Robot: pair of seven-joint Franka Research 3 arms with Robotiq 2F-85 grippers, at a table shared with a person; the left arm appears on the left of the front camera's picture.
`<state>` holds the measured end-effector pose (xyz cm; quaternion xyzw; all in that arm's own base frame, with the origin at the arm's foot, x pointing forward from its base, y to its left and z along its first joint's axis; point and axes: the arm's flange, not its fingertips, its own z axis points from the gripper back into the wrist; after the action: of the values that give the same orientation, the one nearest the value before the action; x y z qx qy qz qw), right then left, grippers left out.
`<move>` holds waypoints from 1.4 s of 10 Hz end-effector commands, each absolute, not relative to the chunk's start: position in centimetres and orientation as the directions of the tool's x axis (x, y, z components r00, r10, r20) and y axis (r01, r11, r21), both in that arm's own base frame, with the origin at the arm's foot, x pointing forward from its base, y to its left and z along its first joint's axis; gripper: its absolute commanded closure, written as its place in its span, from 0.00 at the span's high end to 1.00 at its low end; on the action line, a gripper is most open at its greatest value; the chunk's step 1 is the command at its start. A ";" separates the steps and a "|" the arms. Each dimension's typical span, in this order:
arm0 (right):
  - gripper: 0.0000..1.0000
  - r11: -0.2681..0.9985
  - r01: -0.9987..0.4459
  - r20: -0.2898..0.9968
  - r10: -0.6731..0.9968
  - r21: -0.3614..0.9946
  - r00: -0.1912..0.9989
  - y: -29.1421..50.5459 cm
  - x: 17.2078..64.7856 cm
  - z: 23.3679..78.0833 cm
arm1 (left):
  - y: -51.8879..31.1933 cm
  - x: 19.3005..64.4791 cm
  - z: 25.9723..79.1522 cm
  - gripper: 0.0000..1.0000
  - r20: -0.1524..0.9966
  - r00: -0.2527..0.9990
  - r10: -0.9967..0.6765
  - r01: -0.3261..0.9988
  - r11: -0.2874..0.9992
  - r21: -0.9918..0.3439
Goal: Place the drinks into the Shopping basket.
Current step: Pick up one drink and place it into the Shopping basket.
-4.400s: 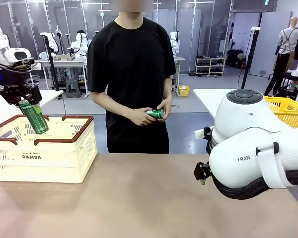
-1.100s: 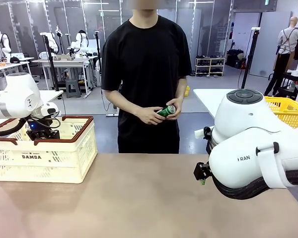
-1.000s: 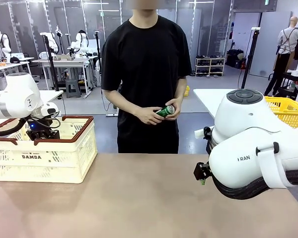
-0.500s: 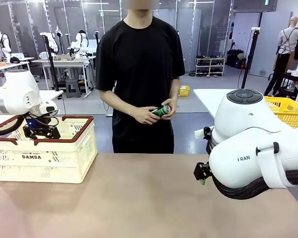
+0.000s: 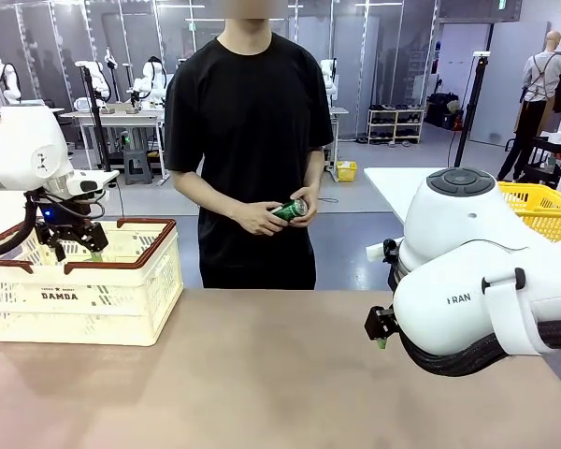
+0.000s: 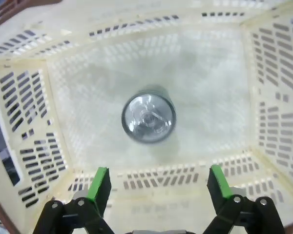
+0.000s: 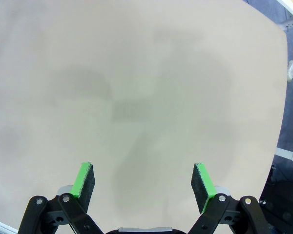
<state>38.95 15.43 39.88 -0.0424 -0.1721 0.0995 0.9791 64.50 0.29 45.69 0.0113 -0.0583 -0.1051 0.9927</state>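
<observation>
Left hand: risen toward basket rim since earlier, released.
Can: upright inside; light, stiff, slick; grip mid-body.
Right hand: released over counter.

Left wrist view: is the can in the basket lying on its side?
No, the can stands upright on the Shopping basket floor, silver top facing the camera.

can upright inside basket, basket on table at left, person behind
</observation>
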 end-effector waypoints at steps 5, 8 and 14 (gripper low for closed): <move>1.00 0.977 -0.181 0.328 0.209 -0.114 0.921 15.4 39.0 39.8 | -0.2 63.0 48.2 1.00 0.114 0.972 -0.205 0.201 0.979 0.038; 1.00 0.977 -0.181 0.328 0.209 -0.114 0.921 15.4 39.0 39.8 | -0.2 63.0 48.2 1.00 0.114 0.972 -0.205 0.201 0.979 0.038; 1.00 0.977 -0.181 0.328 0.209 -0.114 0.921 15.4 39.0 39.8 | -0.2 63.0 48.2 1.00 0.114 0.972 -0.205 0.201 0.979 0.038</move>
<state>38.95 15.43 39.88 -0.0424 -0.1721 0.0995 0.9791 62.89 -0.18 48.15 0.0142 -0.0581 -0.0986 0.9933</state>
